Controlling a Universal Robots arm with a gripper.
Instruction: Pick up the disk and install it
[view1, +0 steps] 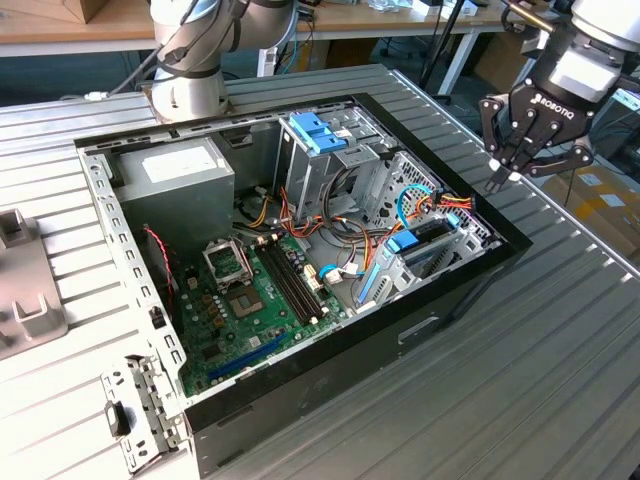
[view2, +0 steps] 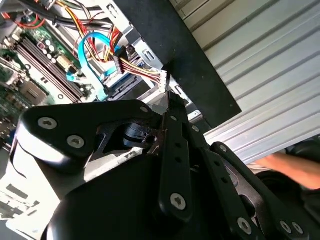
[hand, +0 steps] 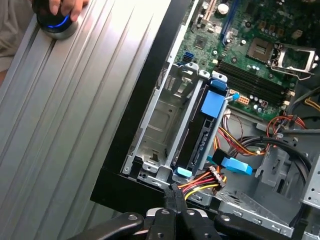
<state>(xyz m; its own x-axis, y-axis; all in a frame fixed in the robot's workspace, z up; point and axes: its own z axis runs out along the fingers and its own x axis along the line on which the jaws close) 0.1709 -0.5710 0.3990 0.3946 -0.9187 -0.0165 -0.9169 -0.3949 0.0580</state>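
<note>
**Closed gripper over the drive cage, disk standing in its slot**

A ribbed metal table (view1: 560, 340) carries an open black computer case (view1: 430, 315), which lies on its side near the table's middle. Inside, a grey power-supply box (view1: 175, 172) sits in the case's far corner on the exterior view's left. A green motherboard (view1: 250, 295) covers the floor toward the near edge.

A metal drive cage (hand: 165, 120) stands against the case wall on the exterior view's right. One of its bays is bare. In the bay beside it the disk (hand: 196, 137) stands on edge, a dark slab between light-blue plastic ends, and it appears seated in the slot. In the exterior view the disk (view1: 428, 243) shows just inside that same wall.

The gripper (view1: 508, 176) hangs above the case's edge on the exterior view's right, clear of the cage. In the first wrist view the gripper (hand: 175, 199) has its black fingers pressed together with nothing between them.

A bundle of coloured wires (hand: 202, 182) ends in a connector just beside the disk's near end. At the table's edge, a hand (hand: 60, 7) rests on a round blue-lit knob (hand: 56, 26).
</note>
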